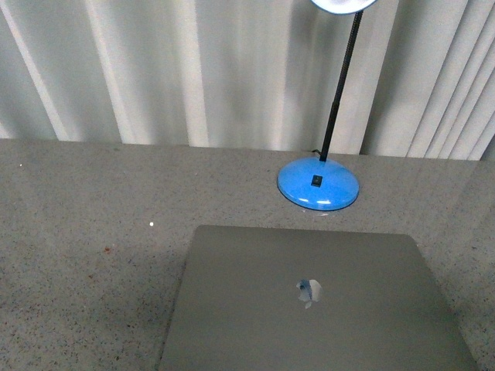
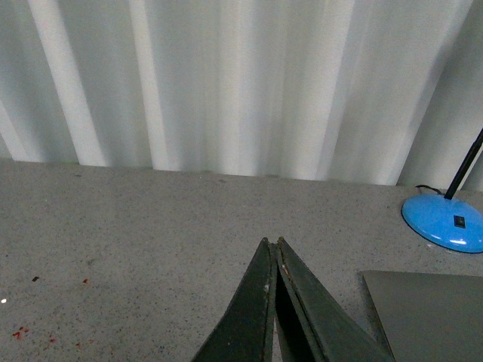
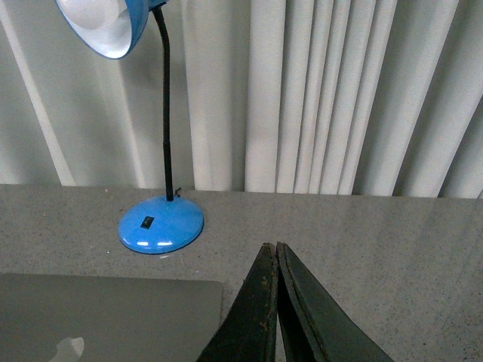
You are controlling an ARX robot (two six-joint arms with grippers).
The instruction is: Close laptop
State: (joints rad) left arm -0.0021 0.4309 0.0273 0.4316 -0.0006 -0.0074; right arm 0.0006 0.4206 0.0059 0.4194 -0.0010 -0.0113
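Note:
The laptop (image 1: 309, 301) lies near the front of the speckled grey table with its plain silver-grey lid facing up and the shiny apple logo (image 1: 308, 291) showing; no keys or screen are visible. A corner of it shows in the left wrist view (image 2: 430, 313) and in the right wrist view (image 3: 106, 317). My left gripper (image 2: 272, 243) is shut and empty, above bare table to the left of the laptop. My right gripper (image 3: 270, 246) is shut and empty, above bare table to the right of the laptop. Neither arm shows in the front view.
A blue desk lamp stands just behind the laptop, with a round base (image 1: 318, 183) and a black gooseneck (image 1: 340, 85); its shade (image 3: 106, 23) shows in the right wrist view. A white pleated curtain (image 1: 193, 69) hangs along the table's far edge.

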